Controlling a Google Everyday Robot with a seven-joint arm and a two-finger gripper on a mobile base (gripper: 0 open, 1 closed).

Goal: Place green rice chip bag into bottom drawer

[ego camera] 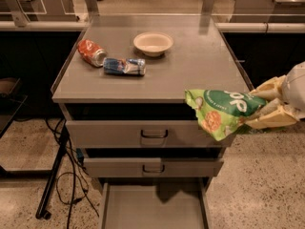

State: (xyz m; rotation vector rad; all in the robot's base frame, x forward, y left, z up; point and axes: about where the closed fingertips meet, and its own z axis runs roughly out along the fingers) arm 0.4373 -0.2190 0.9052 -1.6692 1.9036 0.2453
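Observation:
The green rice chip bag (221, 112) is crinkled and bright green, with white lettering and orange chip pictures. It hangs in the air at the cabinet's front right corner, in front of the top drawer front. My gripper (267, 106) comes in from the right edge and is shut on the bag's right end, its tan fingers (269, 88) above and below it. The bottom drawer (155, 206) is pulled open at the bottom of the frame, a plain grey tray with nothing in it, below and left of the bag.
On the cabinet top (190, 70) lie a crushed orange-red can (91, 52), a crushed blue can (125, 66) and a white bowl (153, 43). Two grey drawer fronts (152, 133) with dark handles sit above the open drawer. Cables and a black stand (52, 180) are at the left.

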